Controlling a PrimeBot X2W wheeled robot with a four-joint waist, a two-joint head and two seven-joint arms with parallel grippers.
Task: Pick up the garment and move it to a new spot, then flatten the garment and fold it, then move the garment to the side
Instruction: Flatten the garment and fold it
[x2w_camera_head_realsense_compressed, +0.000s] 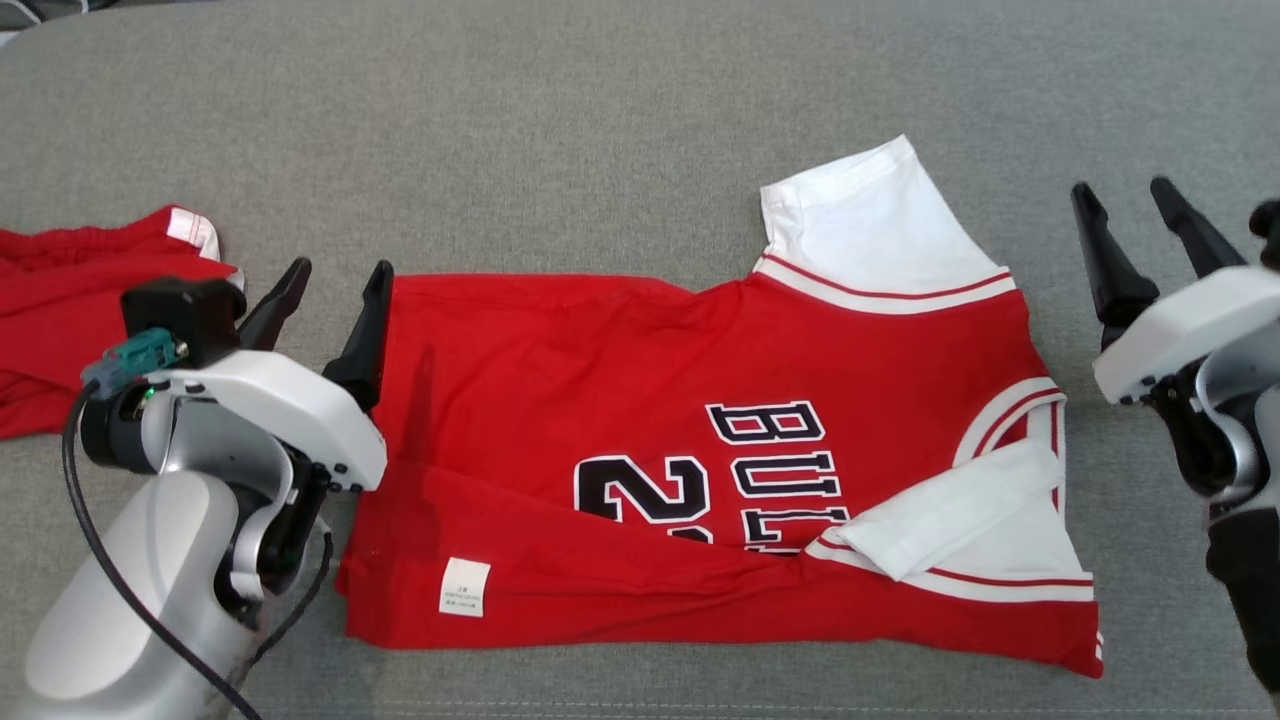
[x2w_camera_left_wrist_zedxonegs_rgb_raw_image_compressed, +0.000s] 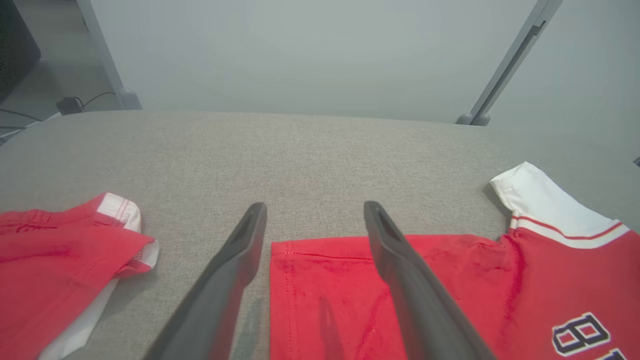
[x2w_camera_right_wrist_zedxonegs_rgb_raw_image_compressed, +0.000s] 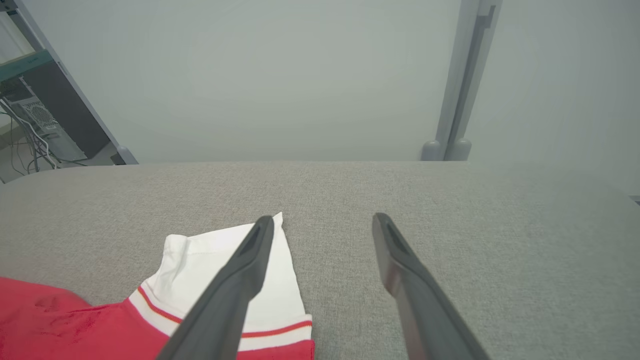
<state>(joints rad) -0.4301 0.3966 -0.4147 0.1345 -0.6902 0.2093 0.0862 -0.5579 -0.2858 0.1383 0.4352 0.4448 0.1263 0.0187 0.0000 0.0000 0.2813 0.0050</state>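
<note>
Both sets of jaws stand wide apart and hold nothing.

Head view: the left gripper (x2w_camera_head_realsense_compressed: 340, 272) hangs at the 9 o'clock end of the red jersey (x2w_camera_head_realsense_compressed: 560, 380), its inner finger over the hem edge. The right gripper (x2w_camera_head_realsense_compressed: 1120, 192) is off the 2 o'clock corner, clear of the cloth. The jersey lies across the middle of the grey woven surface (x2w_camera_head_realsense_compressed: 600, 120), with its near long edge turned up over the lettering so that the care label (x2w_camera_head_realsense_compressed: 465, 587) shows. The far sleeve (x2w_camera_head_realsense_compressed: 870, 220) sticks out at 1 o'clock, and the near sleeve (x2w_camera_head_realsense_compressed: 950, 520) is folded inward at 4 o'clock. A second red garment (x2w_camera_head_realsense_compressed: 60, 300) lies bunched at 9 o'clock, apart from the jersey.

Left wrist view: the left gripper (x2w_camera_left_wrist_zedxonegs_rgb_raw_image_compressed: 315, 207) straddles the hem corner of the jersey (x2w_camera_left_wrist_zedxonegs_rgb_raw_image_compressed: 340, 290), one finger over red cloth and the other over bare surface. The second red garment (x2w_camera_left_wrist_zedxonegs_rgb_raw_image_compressed: 50, 260) is at 8 o'clock.

Right wrist view: the right gripper (x2w_camera_right_wrist_zedxonegs_rgb_raw_image_compressed: 324, 220) points past the far sleeve (x2w_camera_right_wrist_zedxonegs_rgb_raw_image_compressed: 210, 260), which lies at 7 o'clock under one finger. The other finger is over bare surface.

The jersey looks light, thin and limp. It should drape and sag from any single pinch, and the woven surface will probably drag on it rather than let it slide. Doubled edges would give the firmest hold: the hem corners at the left end, and the shoulder seam or striped sleeve band at the right. Taking both ends together would keep the fold from falling open.
</note>
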